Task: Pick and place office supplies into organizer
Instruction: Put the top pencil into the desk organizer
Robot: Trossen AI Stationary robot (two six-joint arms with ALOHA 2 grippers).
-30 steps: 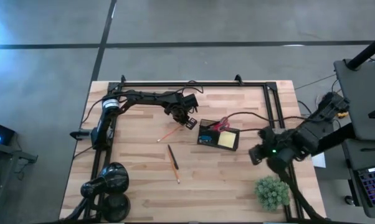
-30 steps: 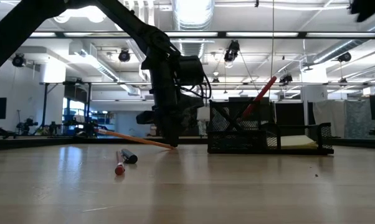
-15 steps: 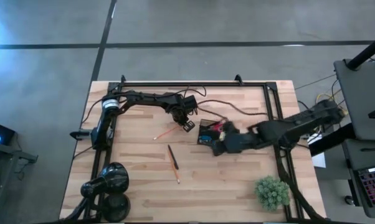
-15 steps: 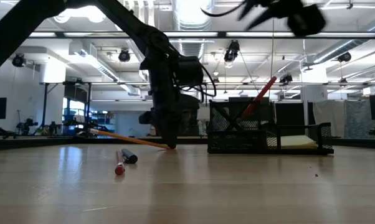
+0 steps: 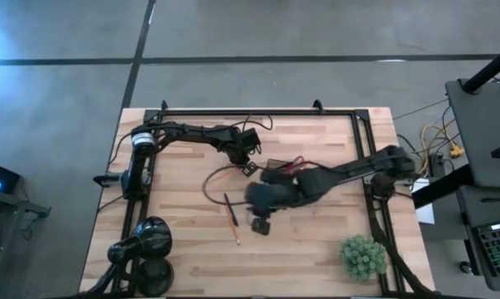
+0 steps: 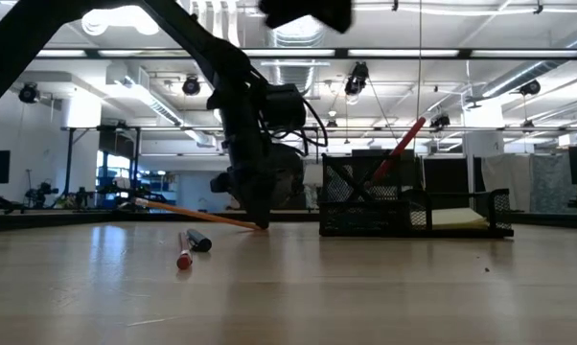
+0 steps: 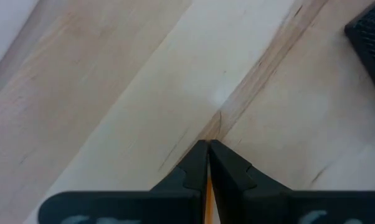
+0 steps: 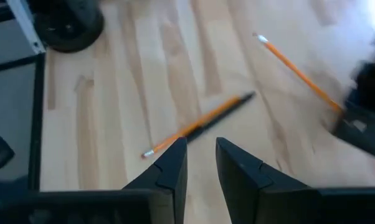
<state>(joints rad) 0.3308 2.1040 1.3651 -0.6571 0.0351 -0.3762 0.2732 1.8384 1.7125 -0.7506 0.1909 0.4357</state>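
High view, left gripper (image 5: pixel 248 169): pressing its fingers together on one end of the orange pencil (image 5: pixel 225 176), just beside the organizer (image 5: pixel 276 173), whose near wall is a snag risk if the pencil is swinging low.
High view, right gripper (image 5: pixel 260 223): reaching across the table (image 5: pixel 316 249) past the organizer toward the dark pencil (image 5: pixel 231 218); both arms are crowding one patch, so a bump is looking possible.
Low view, orange pencil: slanting with its far end raised and its gripped end down at the table; a thin end-pinch is risking a twist or slip.
Low view, organizer: holding the red-handled scissors (image 6: pixel 400 149) upright and a yellow note pad (image 6: pixel 458 218).
Left wrist view: fingers pinching the pencil; bare wood ahead is offering room.
Right wrist view: fingers slightly spread, holding nothing, hanging over the dark pencil, probably above it rather than touching.
Open room: the front table strip is lying free, with the green plant ball (image 5: pixel 363 257) and black lamp (image 5: pixel 144 242) well apart at the corners.
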